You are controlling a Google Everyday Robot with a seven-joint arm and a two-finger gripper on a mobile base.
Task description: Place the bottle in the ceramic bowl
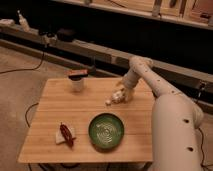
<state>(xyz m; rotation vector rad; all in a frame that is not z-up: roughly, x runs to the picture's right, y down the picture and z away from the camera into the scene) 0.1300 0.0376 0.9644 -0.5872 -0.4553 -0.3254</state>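
The pale bottle point(116, 97) with a white cap lies on its side on the wooden table point(50, 107), right of centre. My gripper point(122, 94) is at the bottle's right end, low over the table, at the end of the white arm reaching in from the right. The dark green ceramic bowl point(106, 131) with a pale swirl pattern sits near the table's front edge, below the bottle and apart from it.
A white cup with a dark reddish lid point(77, 80) stands at the table's back left. A red object on a pale scrap point(65, 134) lies at the front left. The arm's white body point(175, 130) fills the right side. A dark shelf runs behind.
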